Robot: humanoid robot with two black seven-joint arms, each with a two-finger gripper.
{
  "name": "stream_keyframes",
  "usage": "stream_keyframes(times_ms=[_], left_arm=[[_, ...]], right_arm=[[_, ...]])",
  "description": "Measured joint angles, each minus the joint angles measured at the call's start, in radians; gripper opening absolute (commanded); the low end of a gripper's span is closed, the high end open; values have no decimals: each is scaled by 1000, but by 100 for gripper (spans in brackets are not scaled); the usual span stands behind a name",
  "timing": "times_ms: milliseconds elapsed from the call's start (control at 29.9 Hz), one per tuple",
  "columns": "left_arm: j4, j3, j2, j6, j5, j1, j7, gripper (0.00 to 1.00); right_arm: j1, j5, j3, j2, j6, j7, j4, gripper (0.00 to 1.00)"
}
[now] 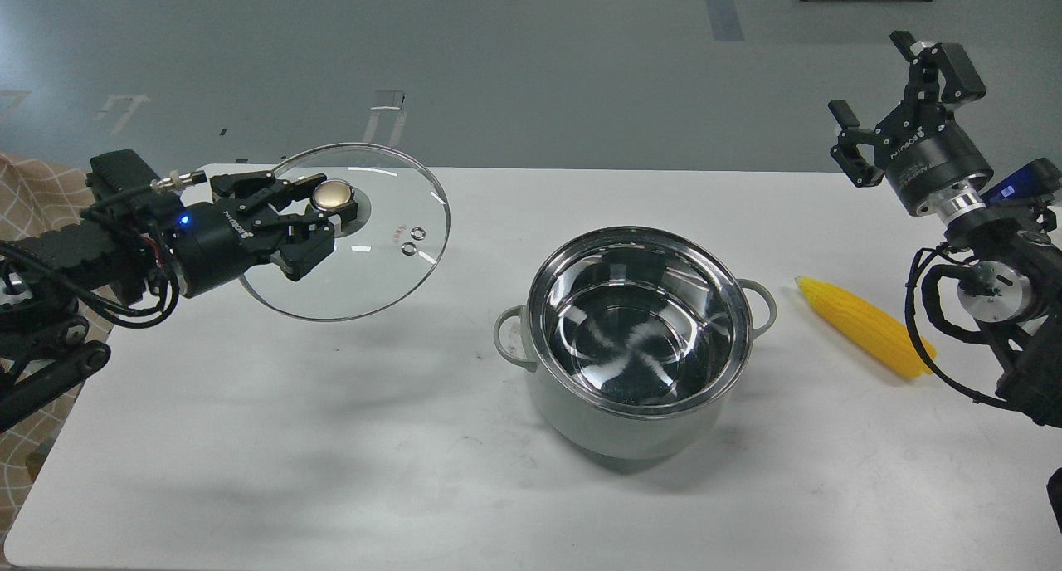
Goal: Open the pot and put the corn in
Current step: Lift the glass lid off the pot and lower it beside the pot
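The pale grey-green pot (635,422) stands open at the middle right of the white table, its shiny steel inside empty. My left gripper (319,214) is shut on the brass knob of the round glass lid (377,264) and holds the lid in the air over the table's left part, well left of the pot. The yellow corn cob (863,326) lies on the table to the right of the pot. My right gripper (900,81) is open and empty, raised high above and behind the corn.
The white table (332,438) spans the view. A checked cloth (33,189) shows at the left edge behind my left arm. The grey floor lies beyond the table's far edge.
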Motion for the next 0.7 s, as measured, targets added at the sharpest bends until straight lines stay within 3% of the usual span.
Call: stream_keyframes(times_ms=[134, 703], left_arm=[[82, 17, -49, 94, 0, 47, -9, 9], [255, 22, -163, 172, 14, 160, -11, 10]], right_arm=[[-4, 0, 0, 1, 0, 0, 0, 100], [-17, 0, 0, 8, -2, 0, 0, 100]])
